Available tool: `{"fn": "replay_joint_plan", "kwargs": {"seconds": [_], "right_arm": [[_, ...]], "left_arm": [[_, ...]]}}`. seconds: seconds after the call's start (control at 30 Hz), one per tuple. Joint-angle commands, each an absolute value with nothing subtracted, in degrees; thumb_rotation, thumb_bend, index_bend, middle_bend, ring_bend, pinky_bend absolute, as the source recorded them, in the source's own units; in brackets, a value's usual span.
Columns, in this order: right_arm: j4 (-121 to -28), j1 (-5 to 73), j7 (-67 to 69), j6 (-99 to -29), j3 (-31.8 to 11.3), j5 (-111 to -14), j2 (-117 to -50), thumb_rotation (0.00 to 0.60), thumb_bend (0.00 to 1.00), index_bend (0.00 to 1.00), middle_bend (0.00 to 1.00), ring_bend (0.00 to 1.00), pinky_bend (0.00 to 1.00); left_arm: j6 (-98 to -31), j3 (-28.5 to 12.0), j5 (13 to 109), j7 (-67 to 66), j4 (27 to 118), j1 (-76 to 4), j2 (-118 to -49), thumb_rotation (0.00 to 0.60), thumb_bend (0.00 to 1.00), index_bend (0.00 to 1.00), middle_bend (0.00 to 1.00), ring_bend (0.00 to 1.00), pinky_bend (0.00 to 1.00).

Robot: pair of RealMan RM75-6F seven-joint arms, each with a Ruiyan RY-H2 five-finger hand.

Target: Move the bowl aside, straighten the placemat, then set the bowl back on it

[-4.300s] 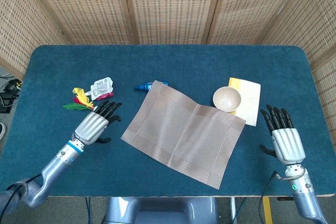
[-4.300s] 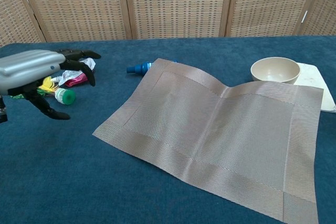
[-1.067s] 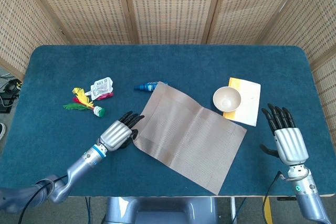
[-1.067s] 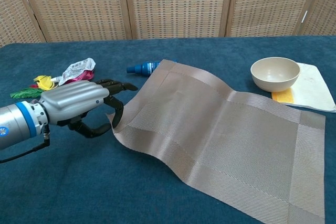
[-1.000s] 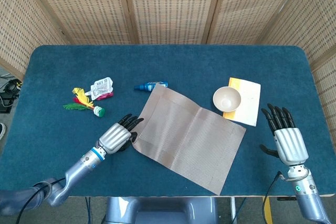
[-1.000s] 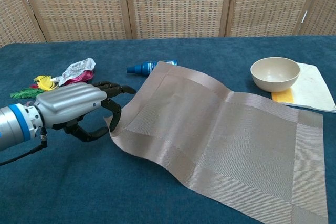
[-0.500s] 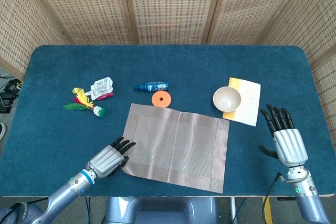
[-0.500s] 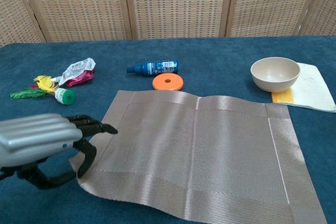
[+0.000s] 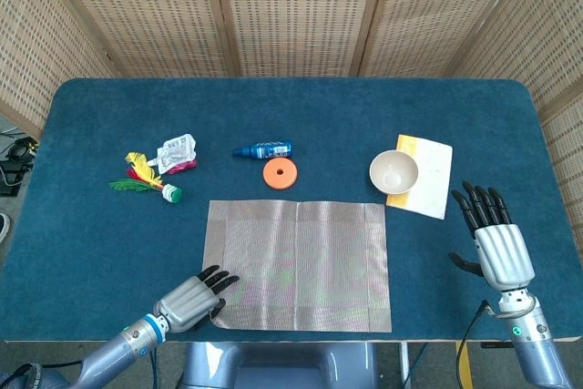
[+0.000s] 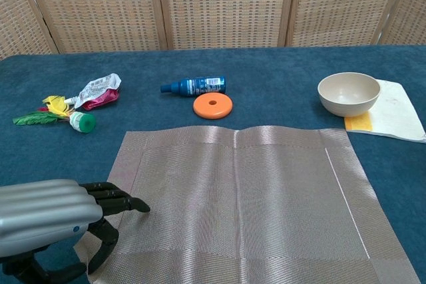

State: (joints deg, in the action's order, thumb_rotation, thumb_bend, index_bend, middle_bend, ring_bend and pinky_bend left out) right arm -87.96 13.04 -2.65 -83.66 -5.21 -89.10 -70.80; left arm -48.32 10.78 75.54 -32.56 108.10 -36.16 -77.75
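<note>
Step in hand, as judged: squaring the placemat [image 9: 297, 264] before the bowl [image 9: 393, 171] goes back on it. The left hand [image 9: 191, 299] sits at the mat's near left corner, by the bench's [image 9: 91, 243] near edge; its dark fingers [image 10: 116, 199] reach over the corner from above and the thumb curls toward the edge below, so it appears to pinch that corner, though actual contact is hard to confirm in either view. To finish well: ease the corner down flat without tugging, since a pull would skew edges that now run nearly parallel to the bench's near edge, then let go cleanly so the weave does not lift. The right hand [image 9: 493, 240] hovers by the bench's near right corner, fingers straight and apart, holding nothing, and is well placed to fetch the bowl. Placemat: brownish-grey woven rectangle with a paler border band, one centre fold line and a slight ripple along its far edge; lies at the middle of the near half of the bench, its near edge almost at the bench's edge. Bowl: small, cream, upright, empty; stands toward the right side of the bench, off the mat beyond its far right corner, overlapping the edge of a pale card with an orange patch [image 9: 426, 174].
</note>
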Motion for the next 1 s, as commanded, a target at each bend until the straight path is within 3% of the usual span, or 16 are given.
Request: {"fn": "replay_joint_plan", "kwargs": {"seconds": [0.03, 0.23, 0.3, 0.37, 0.43, 0.5, 0.73, 1.0], "right_arm": [[-88.0, 13.0, -2.7, -83.7, -5.2, -89.1, -70.8, 0.600, 0.00, 0.03, 0.00, 0.00, 0.00], [-88.1, 13.0, -2.8, -83.7, -5.2, -89.2, -70.8, 0.600, 0.00, 0.03, 0.00, 0.00, 0.00], [-88.2, 13.0, -2.9, -83.7, -5.2, -89.3, -70.8, 0.600, 0.00, 0.03, 0.00, 0.00, 0.00], [-88.2, 12.9, -2.9, -83.7, -5.2, -89.3, -70.7, 0.600, 0.00, 0.03, 0.00, 0.00, 0.00], [-88.2, 12.9, -2.9, -83.7, -5.2, -89.3, -70.7, 0.600, 0.00, 0.03, 0.00, 0.00, 0.00], [-88.2, 12.9, -3.0, -83.6, -5.2, -89.3, -70.8, 0.600, 0.00, 0.03, 0.00, 0.00, 0.00], [-88.3, 12.9, -3.0, -83.6, -5.3, -89.2, -70.7, 0.600, 0.00, 0.04, 0.00, 0.00, 0.00], [-88.3, 12.8, -3.5, -83.6, -5.2, -89.2, -70.8, 0.600, 0.00, 0.05, 0.00, 0.00, 0.00]], "left_arm": [[-47.9, 11.0, 75.6, -32.2, 108.8, -36.4, -77.2, 0.600, 0.70, 0.79, 0.00, 0.00, 0.00], [-47.8, 11.5, 75.7, -32.7, 109.7, -36.4, -76.4, 0.600, 0.69, 0.74, 0.00, 0.00, 0.00], [-47.5, 11.6, 75.4, -32.7, 109.9, -36.6, -76.2, 0.600, 0.55, 0.59, 0.00, 0.00, 0.00], [-46.9, 11.7, 75.1, -32.4, 110.4, -36.8, -75.6, 0.600, 0.17, 0.21, 0.00, 0.00, 0.00], [-46.1, 11.7, 74.8, -31.6, 111.0, -37.2, -74.9, 0.600, 0.01, 0.01, 0.00, 0.00, 0.00], [-45.5, 11.5, 75.3, -29.0, 112.0, -37.5, -73.7, 0.600, 0.00, 0.00, 0.00, 0.00, 0.00], [-53.4, 9.2, 82.8, -17.6, 111.7, -34.5, -68.8, 0.600, 0.00, 0.00, 0.00, 0.00, 0.00], [-63.5, 4.3, 81.8, -16.1, 107.9, -30.6, -68.5, 0.600, 0.00, 0.00, 0.00, 0.00, 0.00]]}}
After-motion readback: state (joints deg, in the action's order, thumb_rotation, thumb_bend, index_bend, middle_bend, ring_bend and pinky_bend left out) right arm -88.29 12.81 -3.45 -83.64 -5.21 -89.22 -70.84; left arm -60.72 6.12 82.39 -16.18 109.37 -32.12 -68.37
